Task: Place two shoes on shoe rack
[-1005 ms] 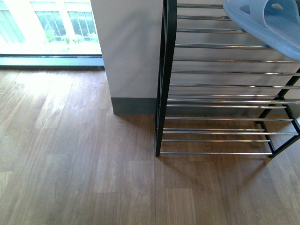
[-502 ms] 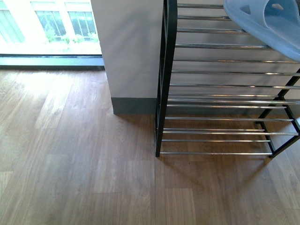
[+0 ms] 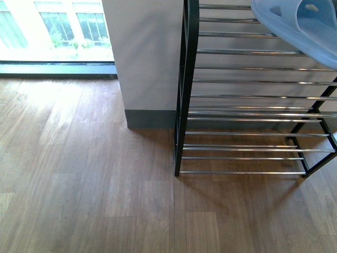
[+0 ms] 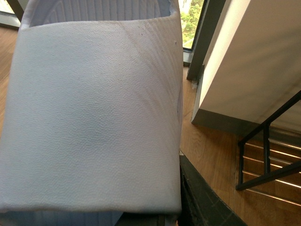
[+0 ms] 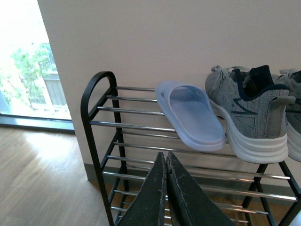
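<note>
A pale blue slide [image 4: 94, 117] fills the left wrist view, and my left gripper [image 4: 155, 188] is shut on it; only one black finger [image 4: 200, 197] shows beside its edge. A second pale blue slide [image 5: 193, 113] lies on the top shelf of the shoe rack [image 5: 96, 94], and it also shows at the front view's upper right as the slide [image 3: 300, 26] on the rack [image 3: 187, 79]. Next to it on the same shelf stands a grey knit sneaker [image 5: 249, 113], with another sneaker [image 5: 295, 117] cut off at the edge. My right gripper [image 5: 165, 155] hangs shut and empty in front of the rack's middle shelves.
A white wall pillar [image 3: 142, 58] with a grey skirting stands just left of the rack. Wooden floor [image 3: 89, 184] spreads in front and to the left. A bright window [image 3: 52, 26] is at the far left. The rack's lower shelves [image 3: 242, 147] hold nothing.
</note>
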Tool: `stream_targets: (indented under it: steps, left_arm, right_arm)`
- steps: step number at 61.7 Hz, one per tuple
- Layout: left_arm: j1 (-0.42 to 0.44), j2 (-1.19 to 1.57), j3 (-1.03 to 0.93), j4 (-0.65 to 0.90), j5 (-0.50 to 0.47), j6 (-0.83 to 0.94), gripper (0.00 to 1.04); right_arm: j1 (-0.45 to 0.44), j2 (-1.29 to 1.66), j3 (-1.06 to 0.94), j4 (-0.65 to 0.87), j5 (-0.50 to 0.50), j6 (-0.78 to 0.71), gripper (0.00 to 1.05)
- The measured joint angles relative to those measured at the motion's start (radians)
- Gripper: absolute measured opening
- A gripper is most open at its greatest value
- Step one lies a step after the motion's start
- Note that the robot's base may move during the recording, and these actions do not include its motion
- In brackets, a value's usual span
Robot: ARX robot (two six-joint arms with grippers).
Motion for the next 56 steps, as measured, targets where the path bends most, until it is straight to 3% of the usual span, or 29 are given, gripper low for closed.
stream_targets:
  steps: [4, 27, 35, 56]
  left_arm:
    - [0.000, 0.000, 0.000, 0.000, -0.001, 0.000, 0.02]
    - [0.000, 0.000, 0.000, 0.000, 0.000, 0.000, 0.02]
    - [0.000, 0.000, 0.000, 0.000, 0.000, 0.000, 0.02]
    - [0.002, 0.000, 0.000, 0.000, -0.007, 0.000, 0.02]
  right_arm:
    - [0.000, -0.069, 0.000, -0.060, 0.001, 0.000, 0.01]
    - [0.000, -0.093, 0.000, -0.068, 0.001, -0.001, 0.03]
    - [0.000, -0.093, 0.000, -0.068, 0.001, 0.000, 0.32]
    - [-0.001, -0.094, 0.000, -0.068, -0.001, 0.000, 0.87]
